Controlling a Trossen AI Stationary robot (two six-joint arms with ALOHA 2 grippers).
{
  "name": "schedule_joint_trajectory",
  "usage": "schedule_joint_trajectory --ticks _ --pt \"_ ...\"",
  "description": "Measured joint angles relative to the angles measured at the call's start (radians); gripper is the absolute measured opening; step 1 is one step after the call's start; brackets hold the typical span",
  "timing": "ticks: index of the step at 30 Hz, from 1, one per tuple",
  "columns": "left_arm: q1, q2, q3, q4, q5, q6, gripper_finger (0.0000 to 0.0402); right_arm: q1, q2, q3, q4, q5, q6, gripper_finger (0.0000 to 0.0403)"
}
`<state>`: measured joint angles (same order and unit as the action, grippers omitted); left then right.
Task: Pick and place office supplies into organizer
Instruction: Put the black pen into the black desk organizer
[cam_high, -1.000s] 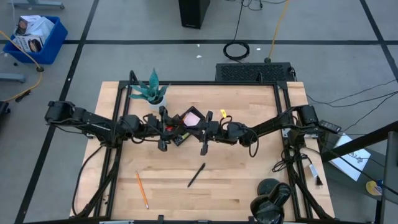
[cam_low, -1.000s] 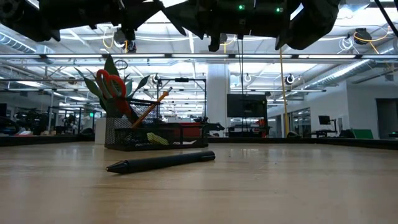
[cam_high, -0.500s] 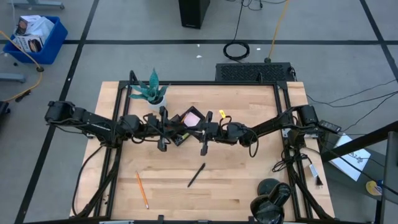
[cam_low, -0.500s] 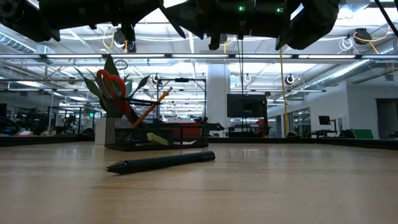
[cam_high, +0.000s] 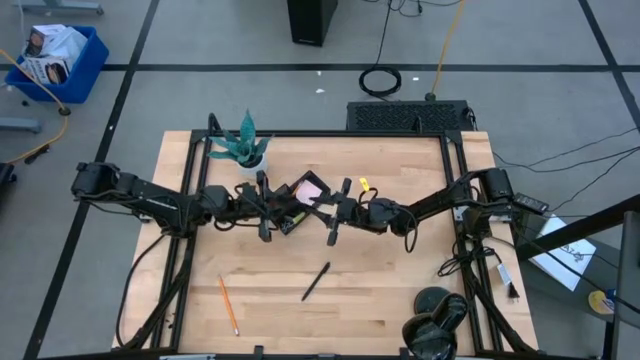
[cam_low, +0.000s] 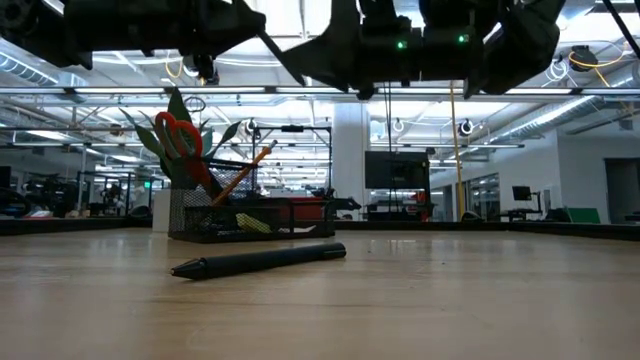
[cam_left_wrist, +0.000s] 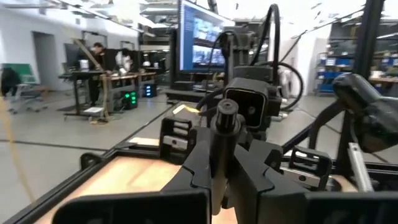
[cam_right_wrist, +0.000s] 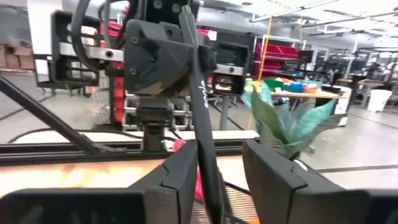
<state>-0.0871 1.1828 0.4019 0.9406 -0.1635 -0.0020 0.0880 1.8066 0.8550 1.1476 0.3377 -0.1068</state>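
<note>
Left gripper (cam_high: 265, 212) is held above the table just beside the organizer (cam_high: 290, 203), on the plant (cam_high: 243, 148) side. Its fingers (cam_left_wrist: 198, 163) are closed on a black pen (cam_left_wrist: 222, 134), which stands upright between them with its round end up.

Right gripper (cam_high: 335, 215) is held at the organizer's other side, facing the left one. The same black pen (cam_right_wrist: 200, 93) is still between its fingers (cam_right_wrist: 177, 180), tilted and pressed against one finger. A gap is seen toward the other finger, as the grip is opening to let go of the pen.

The organizer sits mid-table, turned at an angle, between the two grippers. Red-handled scissors (cam_low: 180, 140) and an orange pencil (cam_low: 245, 170) are stood up in its mesh cup, and a yellow-green bit (cam_low: 252, 224) is seen low in the tray. A pink sticky pad (cam_high: 310, 188) lies at its far corner (whether inside a compartment or just at the rim cannot be told).

A loose pen (cam_high: 316, 281) is left flat on the table, well apart from the organizer on the near side. A second orange pencil (cam_high: 228, 305) lies nearer the front edge, on the left arm's side. A small yellow bit (cam_high: 364, 184) is attached to the right arm.
</note>
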Motion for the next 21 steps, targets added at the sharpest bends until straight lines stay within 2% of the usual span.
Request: schedule_joint_trajectory --ticks 4,8,11,17,21 --pt "-0.001 -0.001 0.000 -0.028 -0.054 -0.019 0.0023 -0.007 -0.001 -0.027 0.033 0.009 -0.015 0.0137" --pt "-0.002 -0.002 0.000 -0.035 -0.081 -0.020 0.0052 -0.004 -0.003 -0.047 0.057 0.010 -0.015 0.0148" --pt "-0.002 -0.002 0.000 -0.057 -0.139 -0.027 0.0058 -0.001 -0.013 -0.063 0.045 0.009 -0.018 0.0152" --pt "-0.028 -0.043 -0.001 -0.130 -0.281 -0.036 0.0023 0.009 -0.063 -0.113 0.043 0.009 -0.011 0.0153" --pt "-0.076 -0.099 -0.002 -0.166 -0.377 -0.006 0.0020 0.038 -0.098 -0.152 0.013 0.005 0.013 0.0153"
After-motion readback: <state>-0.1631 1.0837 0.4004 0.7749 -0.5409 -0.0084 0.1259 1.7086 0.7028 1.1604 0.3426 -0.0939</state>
